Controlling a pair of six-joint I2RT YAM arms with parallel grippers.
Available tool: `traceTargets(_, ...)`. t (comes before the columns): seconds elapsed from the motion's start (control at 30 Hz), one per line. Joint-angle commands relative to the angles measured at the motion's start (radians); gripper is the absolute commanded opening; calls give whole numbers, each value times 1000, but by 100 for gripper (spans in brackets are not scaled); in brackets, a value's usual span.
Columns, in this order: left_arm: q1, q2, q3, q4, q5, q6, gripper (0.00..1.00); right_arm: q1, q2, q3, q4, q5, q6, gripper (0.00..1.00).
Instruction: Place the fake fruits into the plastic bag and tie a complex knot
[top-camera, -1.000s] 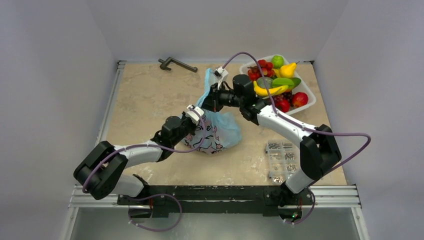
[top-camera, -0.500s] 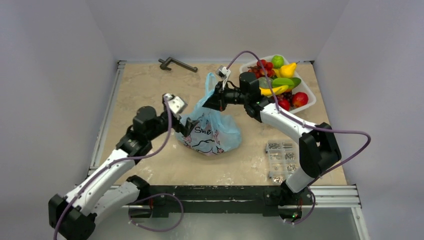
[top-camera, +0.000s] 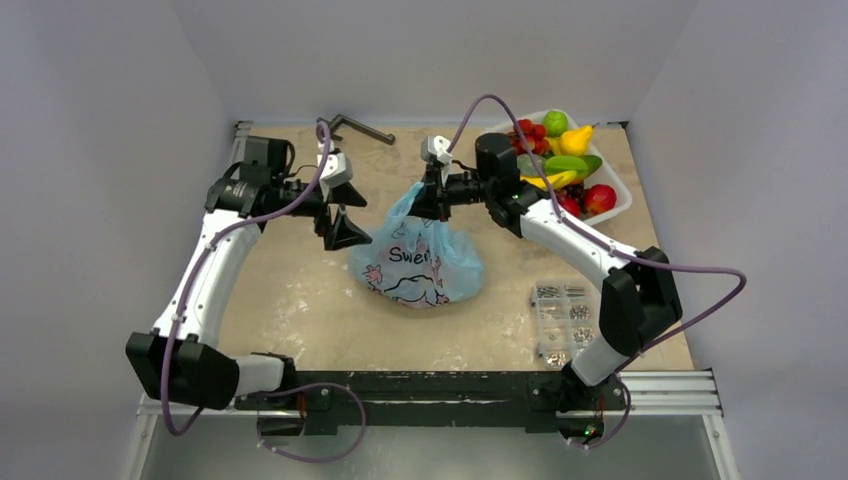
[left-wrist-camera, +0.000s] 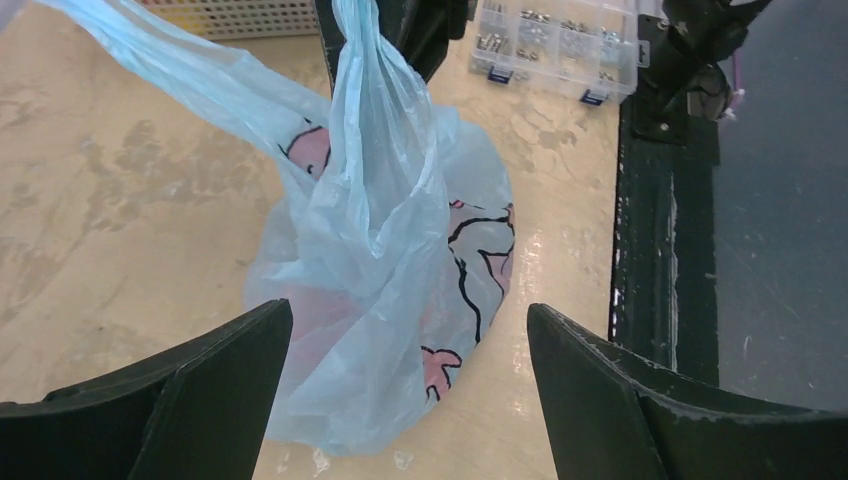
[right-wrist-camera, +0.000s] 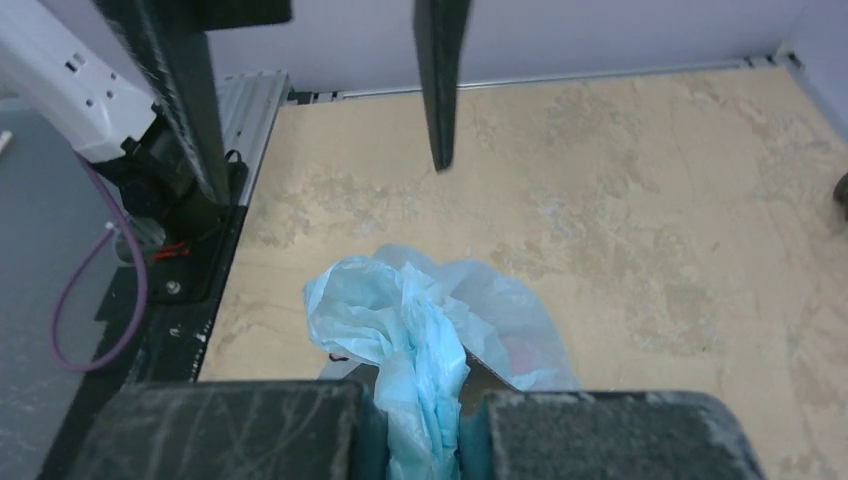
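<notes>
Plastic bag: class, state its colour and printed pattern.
The plastic bag is light blue, with pink shapes and dark outlines; left wrist view shows it best.

Surface: you have a flat beige tabletop (top-camera: 290, 290) with a mottled stone pattern and pale dusty smears.
Centre: a thin light-blue crinkly plastic bag (top-camera: 425, 265) sits with its rounded bottom on the top. Its white patch with pink and dark print faces up, and its neck is drawn upward off the surface.
Far right corner: a white rectangular plastic tray (top-camera: 615, 213) rests here, heaped with glossy plastic fruits (top-camera: 560, 165) in yellow, red and green.
Near right: a clear plastic compartment box (top-camera: 562, 322) of small metal parts lies flat, well apart from the bag.
Far edge, left of middle: a dark metal crank-shaped bar (top-camera: 358, 128) lies flat.
Near edge: a black metal rail (top-camera: 430, 385) runs along your side.
</notes>
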Motion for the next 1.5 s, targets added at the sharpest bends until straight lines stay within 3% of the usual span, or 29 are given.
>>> traceTargets(0.0,-13,65,39,-108,152,216,89,32,-20,73,-73,-66,-205,0)
traceTargets(0.1,-51,84,-5,42,136,132,90,51,-17,80,-87,-68,-237,0)
traceTargets(0.2,-95,85,-71,203,106,59,83,70,-21,79,-100,-67,-270,0)
traceTargets(0.43,-143,78,-201,396,72,6,51,79,-33,78,-80,-44,-265,0)
traceTargets(0.5,-142,53,-252,468,50,-32,36,80,-39,77,-77,-37,-258,1)
traceTargets(0.53,-141,40,-283,499,41,-46,28,80,-41,77,-83,-31,-256,7)
traceTargets(0.6,-136,19,-319,543,11,-78,9,79,-48,80,-102,-38,-256,31)
traceTargets(0.67,-119,8,-348,595,-3,-136,0,68,-63,79,-135,-9,-255,47)
traceTargets(0.8,-97,-5,-378,656,-30,-215,0,27,-125,43,-212,51,-240,72)
traceTargets(0.97,-97,-6,-401,751,-55,-308,0,4,-184,-16,-233,98,-158,82)
traceTargets(1.1,-106,-10,-403,769,-93,-330,0,26,-154,-43,-20,173,153,96)
traceTargets(1.17,-115,-14,-408,772,-102,-338,0,46,-118,-42,56,244,247,96)
traceTargets(1.27,-130,-24,-412,748,-115,-318,0,51,-70,-46,160,264,328,85)
traceTargets(1.33,-142,-29,-407,712,-126,-280,0,52,-47,-41,207,248,340,64)
traceTargets(1.37,-149,-30,-404,691,-132,-259,0,52,-35,-33,214,237,339,46)
traceTargets(1.43,-151,-37,-393,659,-141,-238,0,53,-22,-18,208,199,323,19)
traceTargets(1.47,-149,-40,-382,634,-140,-226,5,52,-22,-16,207,180,312,7)
